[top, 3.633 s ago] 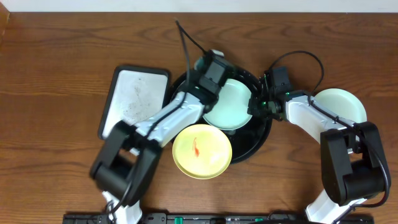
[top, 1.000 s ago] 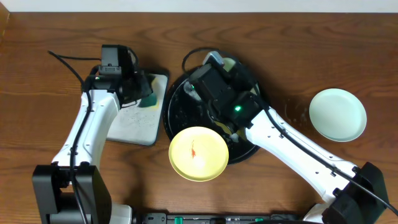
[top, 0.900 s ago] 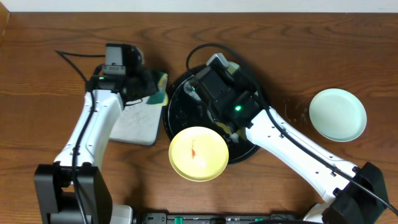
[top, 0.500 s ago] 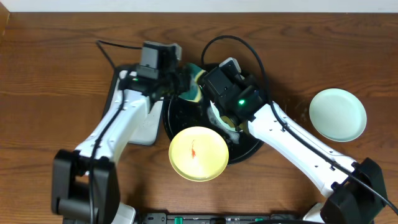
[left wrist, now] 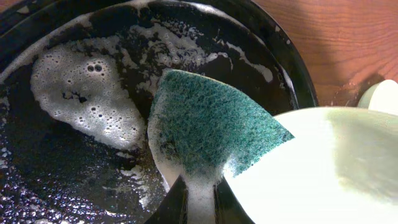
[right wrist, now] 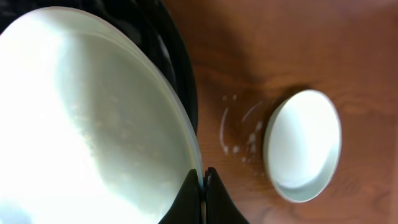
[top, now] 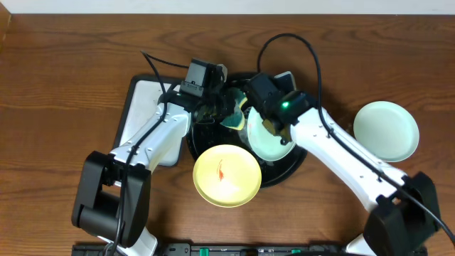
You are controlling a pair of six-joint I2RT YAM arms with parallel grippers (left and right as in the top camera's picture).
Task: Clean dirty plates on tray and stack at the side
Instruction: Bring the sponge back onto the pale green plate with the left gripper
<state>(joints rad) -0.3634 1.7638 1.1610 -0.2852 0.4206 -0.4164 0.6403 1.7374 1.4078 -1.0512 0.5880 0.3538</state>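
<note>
Between my two pincers, over the tray [top: 196, 139], sits the held plate [right wrist: 93, 124]. The right pincer [right wrist: 203, 180] is closed on its thin rim, so the plate spreads away to that pincer's left. The left pincer [left wrist: 191, 190] is clamped on the sponge [left wrist: 205, 124], whose green face sticks out ahead of the fingers, with its corner at the plate's edge.

My worry is that rim pinch. The plate looks wet and the tray below is full of foam [left wrist: 81, 93], so a firm push from the sponge could twist the plate out of the jaws and drop it into the tray. It could also drop onto the yellow plate [top: 229, 174] just below the left pincer in the overhead view, which overhangs the tray rim and carries a red smear [top: 222, 169]. Both arms are crowded together here, and a wide scrub stroke might bump one wrist into the other.

I can't tell whether the held plate's lower edge rests on the tray. Glare whitens its face, and the right arm covers part of it from above, so any leftover dirt is unreadable. The left fingers are cut off at the frame's bottom. The side plate [top: 386, 131] lies well apart to the right pincer's right, and the white tray [top: 146, 114] is behind the left pincer.
</note>
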